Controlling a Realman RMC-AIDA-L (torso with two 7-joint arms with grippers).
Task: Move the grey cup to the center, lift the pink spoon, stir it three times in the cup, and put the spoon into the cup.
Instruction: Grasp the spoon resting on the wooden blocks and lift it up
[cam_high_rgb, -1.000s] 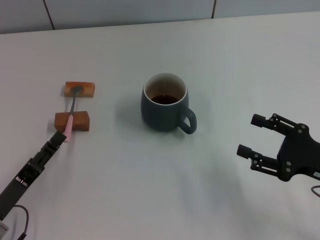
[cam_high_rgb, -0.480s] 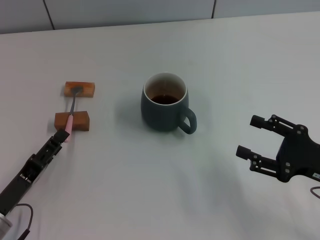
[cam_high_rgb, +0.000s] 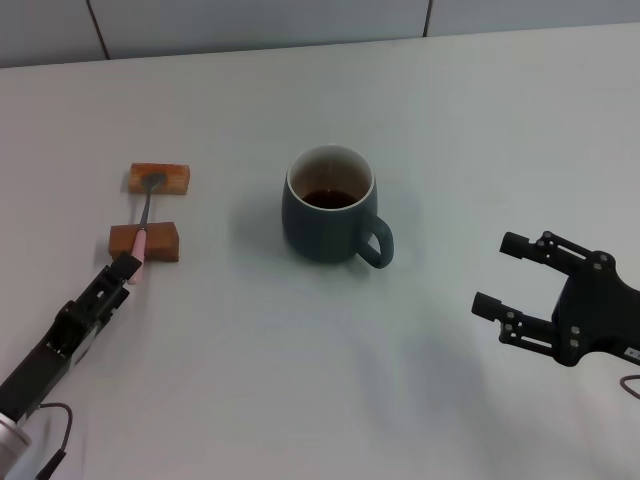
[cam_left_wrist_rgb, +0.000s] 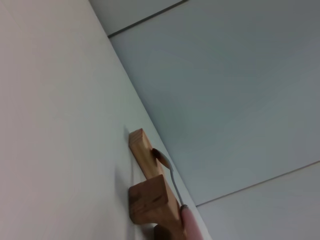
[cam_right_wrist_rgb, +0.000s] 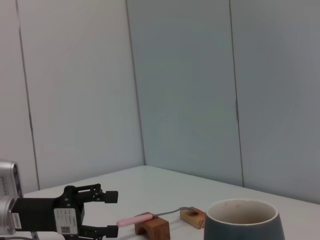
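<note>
Pink-handled slim spoon (cam_high_rgb: 143, 232) with a silver metal neck and bowl lies at the left of the white tabletop (cam_high_rgb: 300, 380), bridged across two brown wooden blocks. Its bowl rests on the far block (cam_high_rgb: 159, 178); its pale pink handle crosses the near block (cam_high_rgb: 146, 242) and overhangs that block's near side.

1. Left gripper (cam_high_rgb: 124, 270): black, reaching in from the lower left corner of the head view. Its tip is at the free end of the pink handle. The right wrist view shows the two black fingers (cam_right_wrist_rgb: 102, 196) spread apart, one above and one below the handle end, with the handle tip just between them and no pinch visible.

2. Left wrist view: shows the two wooden blocks, the spoon's metal neck and the start of the pink handle (cam_left_wrist_rgb: 189, 223), all close to the lens.

3. Dark blue-grey ceramic mug (cam_high_rgb: 331, 208) with a white rim and pale interior: stands upright near the middle of the table, well apart from the blocks. Its loop handle points toward the robot's right and the near edge. Dark brown liquid lies at the bottom.

4. Right gripper (cam_high_rgb: 506, 272): black, positioned at the right of the table, well apart from the mug. Its fingers are spread wide, pointing toward the mug and holding nothing.
</note>
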